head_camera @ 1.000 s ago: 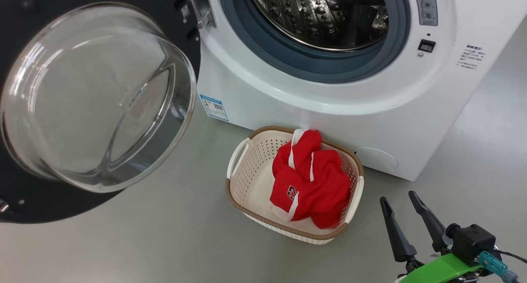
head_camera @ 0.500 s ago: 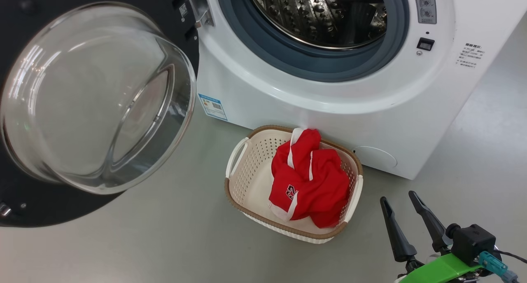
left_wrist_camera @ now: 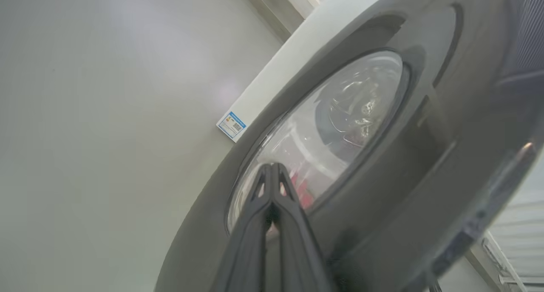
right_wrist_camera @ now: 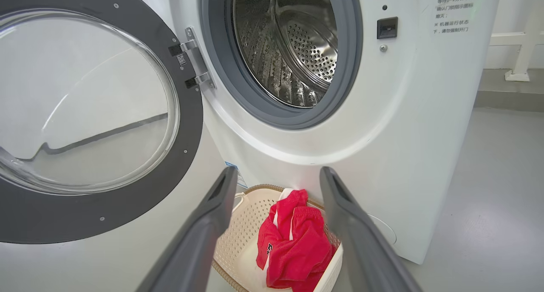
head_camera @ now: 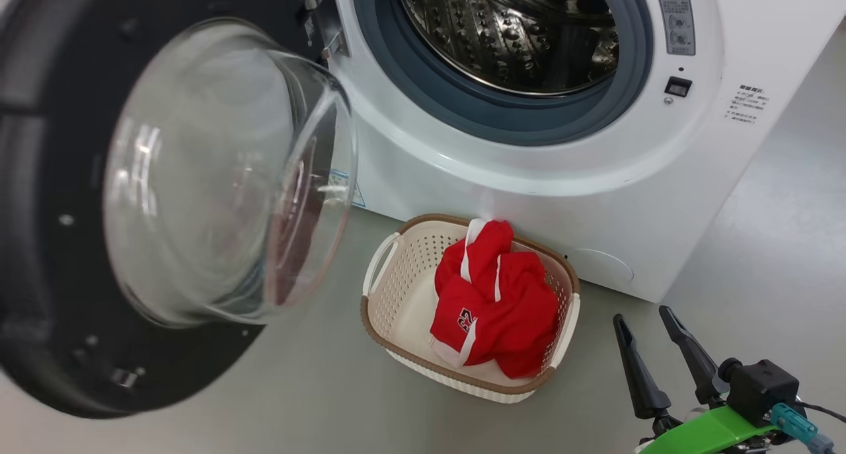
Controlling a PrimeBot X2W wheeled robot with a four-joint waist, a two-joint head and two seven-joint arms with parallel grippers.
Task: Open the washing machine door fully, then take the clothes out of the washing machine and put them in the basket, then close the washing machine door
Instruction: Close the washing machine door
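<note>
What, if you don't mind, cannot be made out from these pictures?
- Door: blurred in the head view, its rim cut by the left edge.
- Left hand: left wrist view, too blurred to tell whether its shut tips touch the door.
- Drum near floor: head view, hidden behind the gasket.
- Labels: head view, too small to read.
- Basket floor: partly under the clothes.

Head camera looks down on washer [head_camera: 529, 170] and basket [head_camera: 402, 277]. Right wrist sees both from lower down. Left wrist sits close against the door [left_wrist_camera: 382, 190], outer side.
</note>
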